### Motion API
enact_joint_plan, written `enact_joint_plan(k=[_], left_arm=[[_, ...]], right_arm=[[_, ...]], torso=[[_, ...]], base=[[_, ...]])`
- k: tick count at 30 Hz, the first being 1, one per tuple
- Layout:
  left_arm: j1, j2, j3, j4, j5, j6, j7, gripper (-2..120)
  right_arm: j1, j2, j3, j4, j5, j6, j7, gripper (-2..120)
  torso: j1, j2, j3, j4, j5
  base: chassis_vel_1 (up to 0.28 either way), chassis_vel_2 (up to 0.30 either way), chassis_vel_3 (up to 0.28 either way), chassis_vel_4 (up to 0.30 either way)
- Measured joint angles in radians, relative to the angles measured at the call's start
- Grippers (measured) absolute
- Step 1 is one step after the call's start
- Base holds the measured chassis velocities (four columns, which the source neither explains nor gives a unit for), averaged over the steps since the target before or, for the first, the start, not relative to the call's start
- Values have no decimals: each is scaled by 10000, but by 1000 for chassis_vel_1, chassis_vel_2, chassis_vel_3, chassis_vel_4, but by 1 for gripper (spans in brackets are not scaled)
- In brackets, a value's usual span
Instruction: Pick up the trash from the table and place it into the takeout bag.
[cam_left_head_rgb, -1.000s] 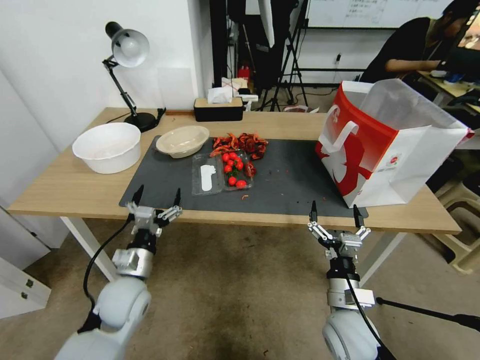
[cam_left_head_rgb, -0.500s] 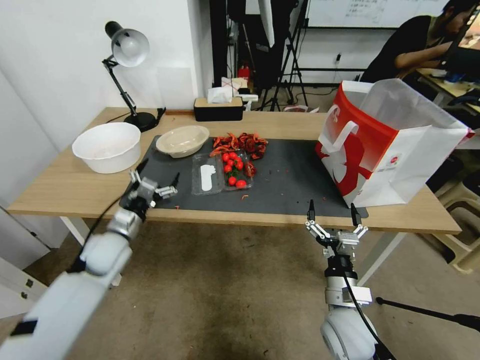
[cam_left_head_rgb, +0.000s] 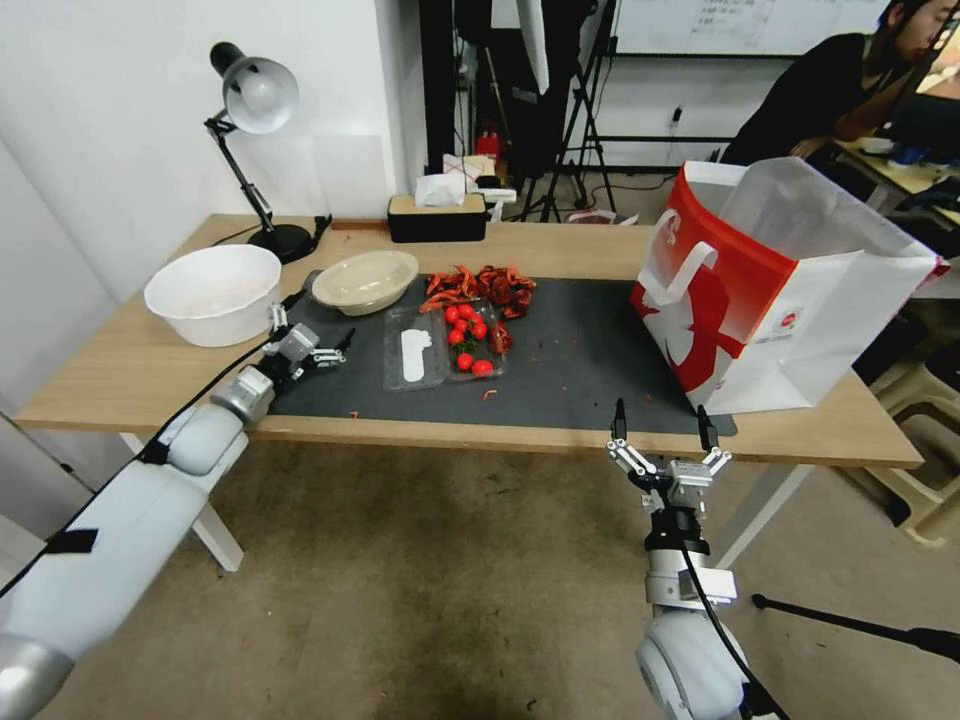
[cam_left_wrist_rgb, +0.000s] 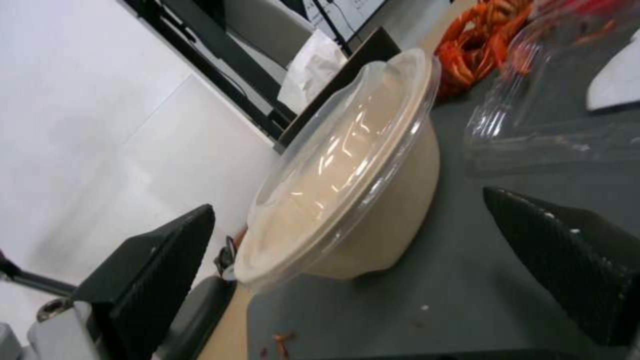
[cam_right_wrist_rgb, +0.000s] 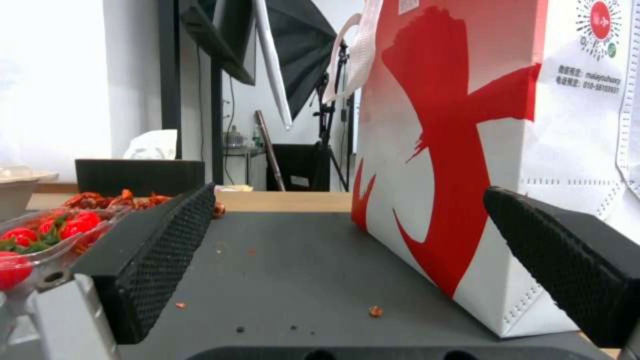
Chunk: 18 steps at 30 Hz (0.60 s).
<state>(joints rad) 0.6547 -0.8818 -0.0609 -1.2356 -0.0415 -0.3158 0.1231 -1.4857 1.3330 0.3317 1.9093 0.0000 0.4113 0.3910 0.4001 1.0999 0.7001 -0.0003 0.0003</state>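
The trash lies on the dark mat (cam_left_head_rgb: 580, 370) of the table (cam_left_head_rgb: 120, 385): a beige shallow bowl (cam_left_head_rgb: 365, 282) under a clear lid, an open clear tray of cherry tomatoes (cam_left_head_rgb: 445, 345), and a heap of red shells (cam_left_head_rgb: 485, 285). My left gripper (cam_left_head_rgb: 320, 320) is open, low over the mat just in front of the bowl. In the left wrist view the bowl (cam_left_wrist_rgb: 347, 170) sits between and just beyond the open fingers (cam_left_wrist_rgb: 160, 270). My right gripper (cam_left_head_rgb: 660, 410) hangs open at the table's front edge. The takeout bag (cam_left_head_rgb: 770, 290) stands open at the right, and its side (cam_right_wrist_rgb: 467, 125) is close ahead.
A white bowl (cam_left_head_rgb: 215, 293) stands left of the mat, with a desk lamp (cam_left_head_rgb: 255, 100) behind it. A black tissue box (cam_left_head_rgb: 437, 215) is at the back edge. Red crumbs dot the mat. A person sits at a desk beyond the bag.
My left arm has reached forward from the table's front edge, over the mat, up to the beige bowl. The right arm has barely shifted.
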Motion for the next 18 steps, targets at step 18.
enact_joint_plan(k=[18], left_arm=[[-1012,-29,745,1100,363,-273,64,59]], right_arm=[[37,-33,64,-45,22,-8,43,100]], torso=[[-1,0,-1,3,-1]], base=[[0,0,0,0]])
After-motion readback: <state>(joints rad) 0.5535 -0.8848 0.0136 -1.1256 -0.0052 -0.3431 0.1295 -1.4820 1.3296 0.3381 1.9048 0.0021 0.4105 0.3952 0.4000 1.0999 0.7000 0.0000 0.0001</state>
